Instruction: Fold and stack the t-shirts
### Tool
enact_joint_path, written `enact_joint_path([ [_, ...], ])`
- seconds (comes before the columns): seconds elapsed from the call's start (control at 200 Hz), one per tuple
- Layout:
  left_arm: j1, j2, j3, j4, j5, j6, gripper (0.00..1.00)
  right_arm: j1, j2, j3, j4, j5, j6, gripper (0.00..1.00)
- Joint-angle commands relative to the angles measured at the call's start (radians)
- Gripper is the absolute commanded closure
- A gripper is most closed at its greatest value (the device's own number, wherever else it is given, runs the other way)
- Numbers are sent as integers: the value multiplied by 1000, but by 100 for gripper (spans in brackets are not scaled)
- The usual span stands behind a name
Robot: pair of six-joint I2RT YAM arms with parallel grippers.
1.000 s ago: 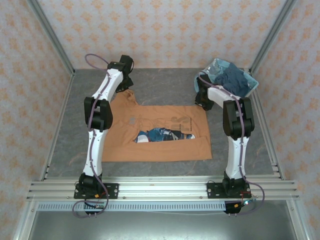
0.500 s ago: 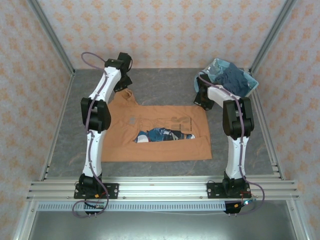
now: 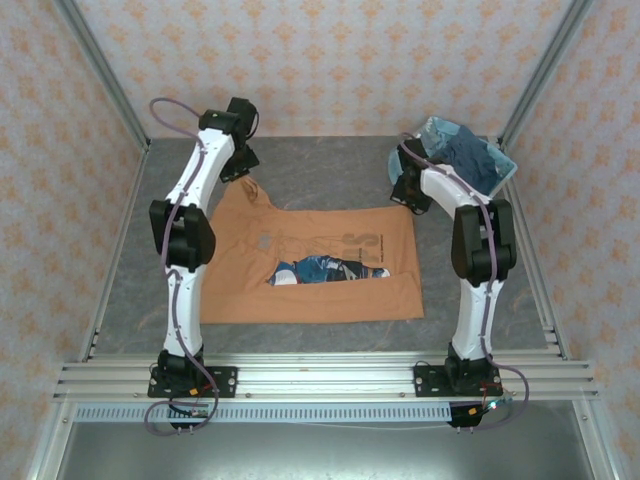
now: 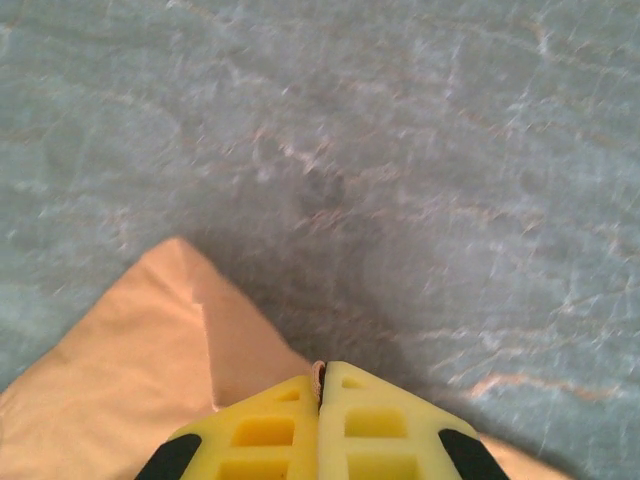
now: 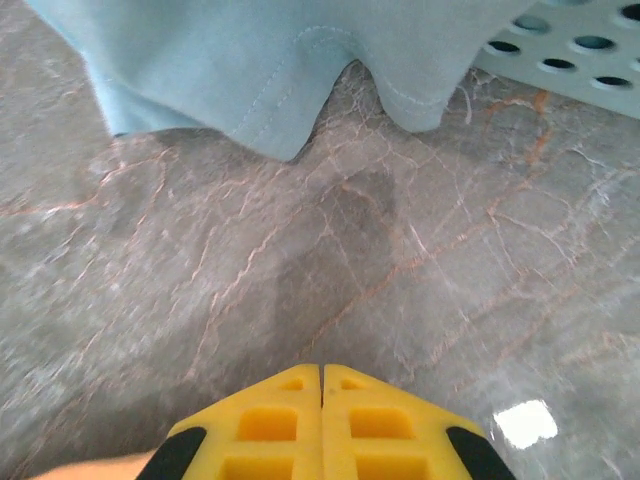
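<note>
It looks like a robotics lab cell. Aluminium framing (image 3: 320,380) and patterned panels (image 3: 320,60) enclose a marble-look counter (image 3: 330,175).

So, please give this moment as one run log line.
left gripper: shut on orange shirt, far left corner | right gripper: shut by far right corner, grip unclear | other shirts: in basket

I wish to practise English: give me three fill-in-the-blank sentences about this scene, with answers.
The shirt spread on the table is ____ in colour.
The left tool is ____, not open, on that shirt's edge.
A pale blue shirt hangs out of the ____.
Answers: orange; shut; basket.
</note>
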Motion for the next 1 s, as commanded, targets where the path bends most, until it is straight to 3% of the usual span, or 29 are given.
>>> enact_joint_path([
  [0.0, -2, -175, -141, -82, -14, 5, 100, 0, -98, -67, -43, -8, -18, 100],
  [0.205, 0, -432, -435, -76, -28, -13, 100, 9, -217, -218, -27, -15, -17, 100],
  [0.35, 0, -552, -605, -78, 18, -32, 100, 15, -293, -290, -31, -13, -12, 100],
  [0.475, 0, -644, -741, -77, -8, -36, 100, 28, -345, -339, -50, -25, 1, 100],
  [0.726, -4, -756, -961, -47, 12, -64, 100, 61, -445, -501, -63, -12, 43, 100],
  [0.996, -7, -835, -1078, -53, 24, -72, 100, 79, -486, -581, -77, -1, 53, 100],
])
